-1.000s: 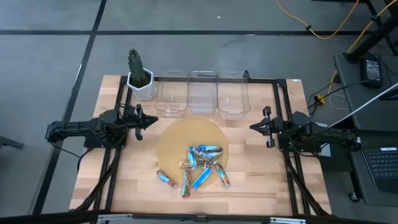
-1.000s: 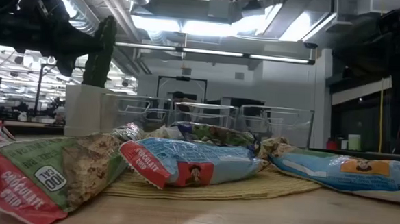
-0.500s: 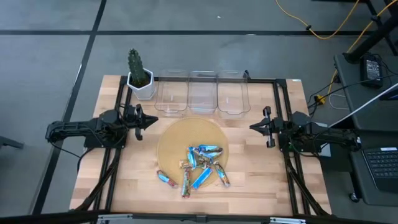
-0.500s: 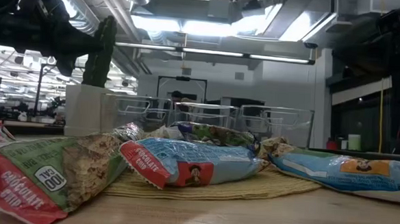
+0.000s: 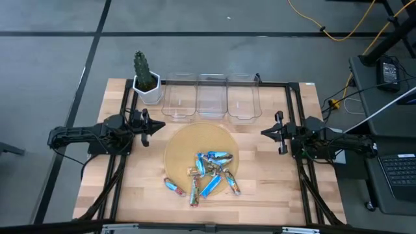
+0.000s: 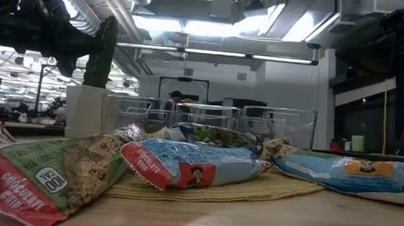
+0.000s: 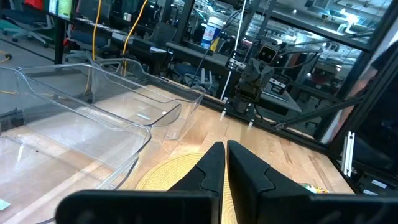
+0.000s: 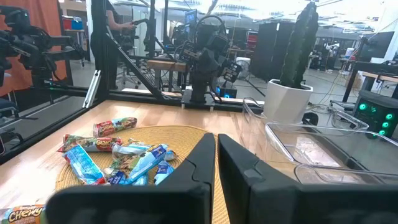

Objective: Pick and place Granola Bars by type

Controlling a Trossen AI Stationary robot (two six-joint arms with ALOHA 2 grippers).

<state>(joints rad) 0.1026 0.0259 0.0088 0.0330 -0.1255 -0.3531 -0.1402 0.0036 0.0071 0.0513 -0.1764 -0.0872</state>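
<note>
Several granola bars (image 5: pixel 209 173) in blue, blue-and-silver and brown wrappers lie in a loose heap, some on the near part of a round woven mat (image 5: pixel 188 140) and some on the bare table just off it. They also show in the right wrist view as granola bars (image 8: pixel 118 157) and up close in the low view as granola bars (image 6: pixel 192 164). My left gripper (image 5: pixel 161 125) hovers shut, level, at the mat's left side with nothing in it. My right gripper (image 5: pixel 263 132) hovers shut at the mat's right side, also holding nothing. Both are well clear of the bars.
Three clear plastic bins (image 5: pixel 211 97) stand side by side at the table's far edge, behind the mat. A cactus in a white pot (image 5: pixel 147 83) stands to their left. Black frame rails (image 5: pixel 123 162) run along both table sides. Bare wood lies around the mat.
</note>
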